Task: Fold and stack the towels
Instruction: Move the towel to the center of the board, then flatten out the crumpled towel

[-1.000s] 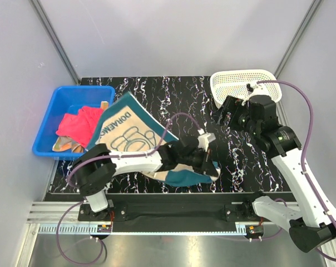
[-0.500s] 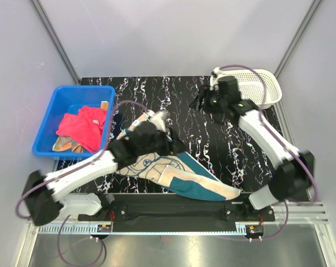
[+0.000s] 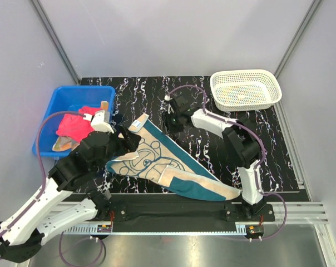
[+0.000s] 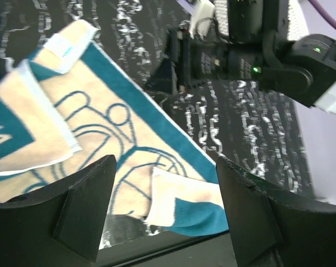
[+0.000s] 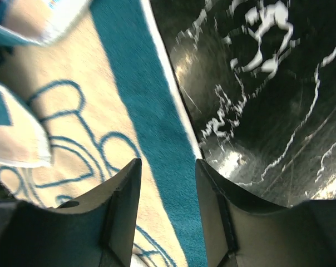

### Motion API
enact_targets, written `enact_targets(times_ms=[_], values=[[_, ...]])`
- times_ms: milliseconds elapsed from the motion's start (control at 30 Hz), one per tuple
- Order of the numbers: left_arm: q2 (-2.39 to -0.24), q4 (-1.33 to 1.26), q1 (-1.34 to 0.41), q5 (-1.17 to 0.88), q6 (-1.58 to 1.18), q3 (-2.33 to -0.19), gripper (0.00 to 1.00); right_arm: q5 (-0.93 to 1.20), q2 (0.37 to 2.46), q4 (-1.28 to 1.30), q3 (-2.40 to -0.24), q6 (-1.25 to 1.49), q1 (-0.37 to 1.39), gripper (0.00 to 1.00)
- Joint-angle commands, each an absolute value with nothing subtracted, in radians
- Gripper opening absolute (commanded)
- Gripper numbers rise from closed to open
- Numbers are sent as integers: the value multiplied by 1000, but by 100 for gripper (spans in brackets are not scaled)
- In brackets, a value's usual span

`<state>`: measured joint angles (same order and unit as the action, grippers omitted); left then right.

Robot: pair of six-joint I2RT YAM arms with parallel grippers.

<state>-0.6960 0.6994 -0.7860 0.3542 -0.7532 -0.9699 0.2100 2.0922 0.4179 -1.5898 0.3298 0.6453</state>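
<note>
At six o'clock we see the teal cartoon-face cloth towel (image 3: 157, 161) lying rumpled, left gripper (image 3: 117, 140) spread empty over its nine o'clock corner, right gripper (image 3: 169, 123) half-spread astride its twelve o'clock edge, seemingly to grab it.

The spread towel (image 3: 162, 167) lies on the table (image 3: 212, 105), front centre. In the bin (image 3: 57, 100) at left lie more towels (image 3: 73, 127). The basket (image 3: 271, 83) stands back right.

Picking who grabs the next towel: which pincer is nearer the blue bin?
Left. The left pincer hovers over the teal towel's left end, just right of the blue bin; the right pincer is farther right, by the towel's top edge.
</note>
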Motion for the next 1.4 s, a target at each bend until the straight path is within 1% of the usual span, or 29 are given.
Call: enact_targets(times_ms=[0,133,167,200,233,267,300,333,400,500,633,700,733,800,833,867,900,933,967,1033,1133,1233,1367], values=[[-703,755,-784,442,-704,-1019,78,152,2063,384,-1520,299,658,50],[-712,755,-781,439,-701,-1028,79,132,2017,319,-1366,342,695,49],[-718,756,-782,434,-700,-1034,79,109,1991,307,-1312,347,704,48],[-729,762,-784,430,-701,-1048,79,85,1980,295,-1289,353,727,44],[-732,764,-782,420,-701,-1049,79,49,1968,296,-1269,365,738,40],[-736,762,-782,420,-701,-1052,79,-41,1953,305,-1247,371,748,35],[-739,761,-781,419,-700,-1049,79,-87,1947,352,-1244,377,756,29],[-741,758,-782,419,-699,-1048,79,-135,1941,383,-1243,400,761,13],[-755,756,-782,411,-681,-1045,79,-274,1911,501,-1239,440,761,0],[-805,767,-781,396,-651,-1031,78,-366,1806,593,-1166,511,761,0],[-931,764,-784,339,-615,-1019,75,-387,1631,704,-1057,610,761,0],[-1021,737,-785,301,-591,-1023,73,-390,1577,750,-1028,636,761,0],[-1049,721,-787,263,-578,-1022,72,-396,1550,762,-1002,656,759,0],[-1138,709,-796,255,-543,-1037,71,-399,1468,767,-979,664,755,0],[-1169,718,-796,288,-537,-1048,70,-388,1447,758,-973,644,752,2],[-1219,730,-799,314,-526,-1063,69,-359,1407,743,-974,626,749,8],[-1239,750,-799,342,-522,-1063,68,-345,1395,708,-980,611,744,17],[-1259,761,-798,403,-519,-1065,63,-330,1387,694,-1006,583,736,21],[-1291,778,-796,432,-514,-1063,61,-299,1391,684,-1026,569,727,23],[-1318,772,-792,445,-499,-1042,59,-285,1410,663,-1083,531,707,26],[-1380,752,-788,419,-483,-1019,59,-239,1472,624,-1138,492,681,28],[-1489,736,-772,433,-492,-1017,58,-189,1503,592,-1164,465,672,29],[-1595,721,-752,443,-483,-1031,57,-149,1500,504,-1131,449,658,29]])
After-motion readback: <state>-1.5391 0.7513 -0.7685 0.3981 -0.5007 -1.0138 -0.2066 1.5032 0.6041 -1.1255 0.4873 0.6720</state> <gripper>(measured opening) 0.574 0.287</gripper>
